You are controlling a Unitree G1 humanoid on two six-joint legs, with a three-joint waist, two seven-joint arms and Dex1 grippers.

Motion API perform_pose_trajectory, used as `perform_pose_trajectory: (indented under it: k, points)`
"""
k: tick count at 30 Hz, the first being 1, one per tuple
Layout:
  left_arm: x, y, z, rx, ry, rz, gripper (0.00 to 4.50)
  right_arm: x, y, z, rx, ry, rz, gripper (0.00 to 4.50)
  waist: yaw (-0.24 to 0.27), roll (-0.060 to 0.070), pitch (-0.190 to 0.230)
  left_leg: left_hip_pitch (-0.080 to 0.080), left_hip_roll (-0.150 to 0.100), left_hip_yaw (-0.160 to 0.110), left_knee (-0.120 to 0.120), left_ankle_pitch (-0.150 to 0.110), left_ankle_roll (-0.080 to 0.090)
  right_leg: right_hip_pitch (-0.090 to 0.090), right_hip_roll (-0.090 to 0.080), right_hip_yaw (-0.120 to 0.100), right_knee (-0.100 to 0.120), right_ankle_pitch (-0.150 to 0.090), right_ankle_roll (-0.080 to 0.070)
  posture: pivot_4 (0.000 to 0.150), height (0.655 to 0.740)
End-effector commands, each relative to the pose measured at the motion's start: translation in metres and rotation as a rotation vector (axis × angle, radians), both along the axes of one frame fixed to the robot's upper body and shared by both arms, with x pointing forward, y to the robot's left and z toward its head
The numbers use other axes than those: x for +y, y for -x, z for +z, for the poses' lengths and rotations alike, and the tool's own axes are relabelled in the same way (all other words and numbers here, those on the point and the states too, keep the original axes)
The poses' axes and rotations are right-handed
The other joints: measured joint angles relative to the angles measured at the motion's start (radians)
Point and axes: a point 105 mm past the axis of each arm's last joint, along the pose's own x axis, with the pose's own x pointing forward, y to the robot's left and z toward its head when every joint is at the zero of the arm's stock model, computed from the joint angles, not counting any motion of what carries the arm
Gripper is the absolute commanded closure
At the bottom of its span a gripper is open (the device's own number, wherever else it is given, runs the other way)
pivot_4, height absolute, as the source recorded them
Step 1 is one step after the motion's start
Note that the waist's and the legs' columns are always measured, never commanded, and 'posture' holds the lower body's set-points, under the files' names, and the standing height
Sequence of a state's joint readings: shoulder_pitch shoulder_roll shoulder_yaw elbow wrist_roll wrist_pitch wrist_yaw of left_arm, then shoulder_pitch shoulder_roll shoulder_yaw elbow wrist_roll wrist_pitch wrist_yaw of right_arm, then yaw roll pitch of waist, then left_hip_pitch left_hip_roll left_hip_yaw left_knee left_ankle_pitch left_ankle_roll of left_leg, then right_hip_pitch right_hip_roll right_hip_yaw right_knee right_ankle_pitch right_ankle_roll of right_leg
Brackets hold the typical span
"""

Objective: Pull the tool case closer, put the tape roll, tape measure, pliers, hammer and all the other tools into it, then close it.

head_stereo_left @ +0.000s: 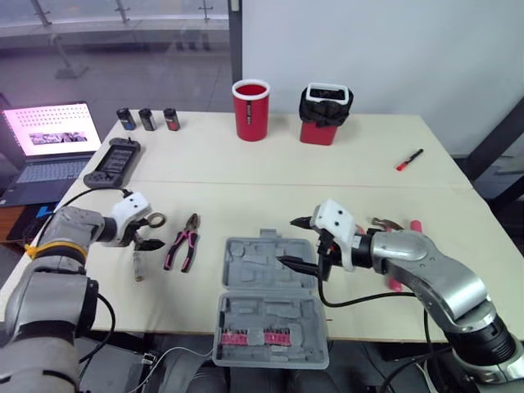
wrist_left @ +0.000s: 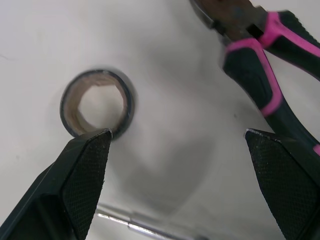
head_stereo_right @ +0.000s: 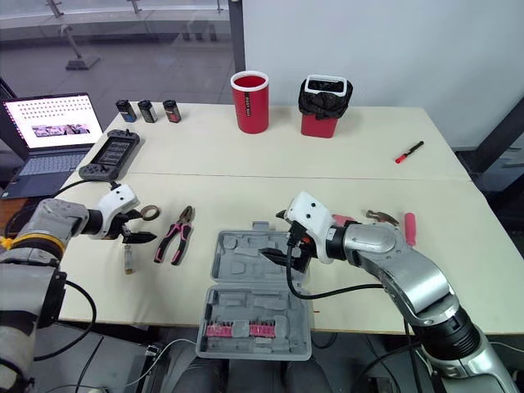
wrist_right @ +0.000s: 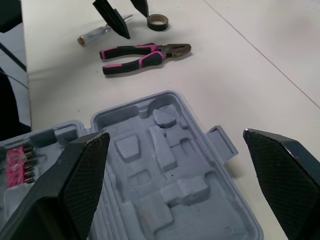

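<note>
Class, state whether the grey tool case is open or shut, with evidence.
Open: the tool case lies spread flat, moulded recesses showing.

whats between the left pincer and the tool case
The pink-handled pliers lie on the table between the left pincer and the open tool case, as the left eye view shows.

We see a pale table. On it lie an open gray tool case, pink pliers, a tape roll, a screwdriver and a hammer. Farther back are a red cup, a red bin, 3 small cans, a black gadget and a red pen.
</note>
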State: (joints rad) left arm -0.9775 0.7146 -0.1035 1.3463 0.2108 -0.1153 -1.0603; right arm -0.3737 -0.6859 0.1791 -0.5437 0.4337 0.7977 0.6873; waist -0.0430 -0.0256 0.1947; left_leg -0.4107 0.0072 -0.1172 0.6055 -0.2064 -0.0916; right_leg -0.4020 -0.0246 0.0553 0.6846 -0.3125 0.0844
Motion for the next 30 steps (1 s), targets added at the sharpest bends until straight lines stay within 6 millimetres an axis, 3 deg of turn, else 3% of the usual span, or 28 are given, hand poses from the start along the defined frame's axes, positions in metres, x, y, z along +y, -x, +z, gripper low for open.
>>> perform_pose_trajectory:
  k: [1, 11, 27, 30]
  points:
    - [-0.002, -0.010, 0.006, -0.060, -0.021, 0.037, 0.05, -0.001, 0.004, 0.007, -0.042, -0.014, -0.021, 0.00, -0.001, 0.000, 0.000, 0.000, 0.000, 0.000, 0.001, 0.000, 0.000, 0.000, 0.000, 0.000, 0.000, 0.000, 0.000, 0.150, 0.7387]
    - [-0.008, -0.012, -0.018, -0.045, 0.006, 0.136, 0.05, -0.004, 0.008, 0.007, -0.036, -0.015, -0.064, 0.00, 0.000, 0.000, 0.000, 0.001, 0.000, 0.000, 0.007, 0.000, 0.000, 0.004, 0.001, 0.000, 0.001, 0.001, 0.001, 0.150, 0.7387]
    - [-0.009, -0.012, -0.029, -0.030, 0.046, 0.222, 0.05, -0.015, 0.012, 0.009, -0.028, -0.020, -0.120, 0.00, 0.002, 0.001, -0.001, 0.004, 0.000, 0.000, 0.008, 0.000, 0.000, 0.007, 0.000, 0.000, 0.001, 0.002, 0.002, 0.150, 0.7387]
    - [-0.008, -0.012, -0.031, -0.029, 0.035, 0.236, 0.91, -0.017, 0.013, 0.010, -0.029, -0.021, -0.127, 0.00, 0.002, 0.001, -0.001, 0.004, 0.000, 0.000, 0.008, 0.000, 0.000, 0.008, 0.000, 0.000, 0.001, 0.002, 0.002, 0.150, 0.7387]
